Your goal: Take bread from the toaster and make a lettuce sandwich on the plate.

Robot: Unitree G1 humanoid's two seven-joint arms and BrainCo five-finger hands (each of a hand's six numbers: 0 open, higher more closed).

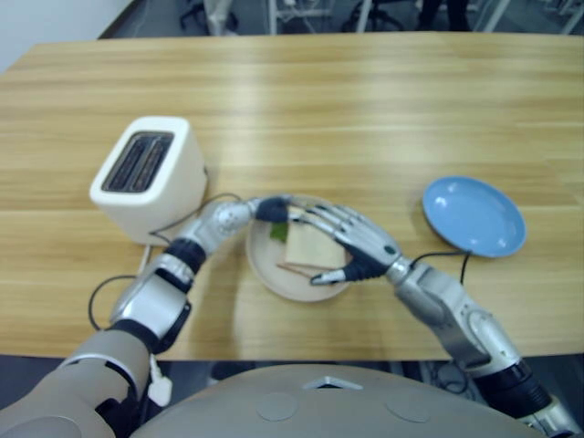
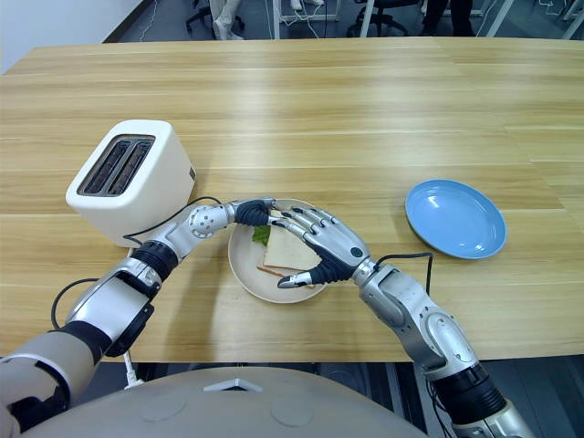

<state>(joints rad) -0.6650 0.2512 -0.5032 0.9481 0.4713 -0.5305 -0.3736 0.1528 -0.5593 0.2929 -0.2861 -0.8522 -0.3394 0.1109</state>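
A white toaster [image 1: 146,178] stands at the left, its two slots dark. To its right is a beige plate [image 1: 265,274] holding a bread slice [image 1: 308,248], with green lettuce [image 1: 279,231] showing at the slice's far left corner. My right hand [image 1: 354,245] lies over the slice. Its fingers span the top and its thumb is at the near edge, the hand open above the slice. My left hand [image 1: 263,211] is at the plate's far rim, right beside the lettuce and almost touching the right hand's fingertips.
An empty blue plate [image 1: 474,216] sits to the right of the beige one. A black cable [image 1: 196,205] curls beside the toaster. Another [image 1: 447,260] loops near my right wrist. Bare wooden table [image 1: 365,109] stretches beyond.
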